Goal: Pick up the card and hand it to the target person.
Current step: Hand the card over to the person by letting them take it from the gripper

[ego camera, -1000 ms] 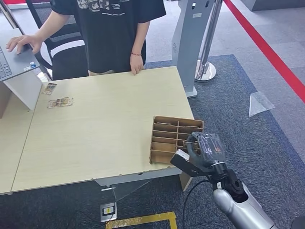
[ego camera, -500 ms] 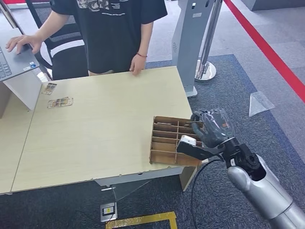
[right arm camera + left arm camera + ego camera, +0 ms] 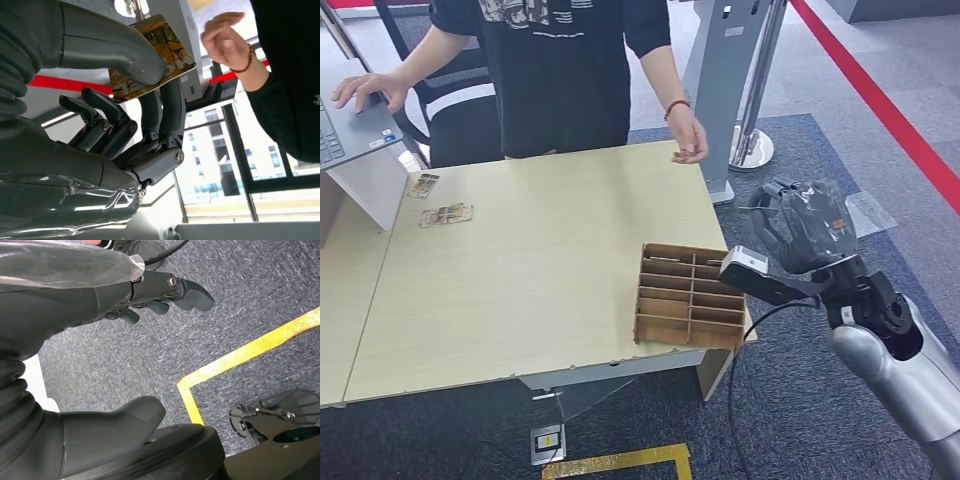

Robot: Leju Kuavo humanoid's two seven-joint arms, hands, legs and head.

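Note:
My right hand is raised beyond the table's right edge, above the carpet. In the right wrist view its thumb and fingers pinch a picture card printed in yellow and brown. A person in a black shirt stands behind the table. Their hand with a red bead bracelet is held out over the table's far right corner, a short way from the card, and appears as the person's hand in the right wrist view. My left hand hangs over the carpet, fingers apart and holding nothing.
A brown slotted cardboard box sits at the wooden table's near right corner. Two more cards lie at the far left beside a laptop. A grey kiosk stand rises behind the table's right corner.
My right arm has risen from the cardboard box and swung right and away, toward the person. The person's hand has left the table edge and reached out to the right.

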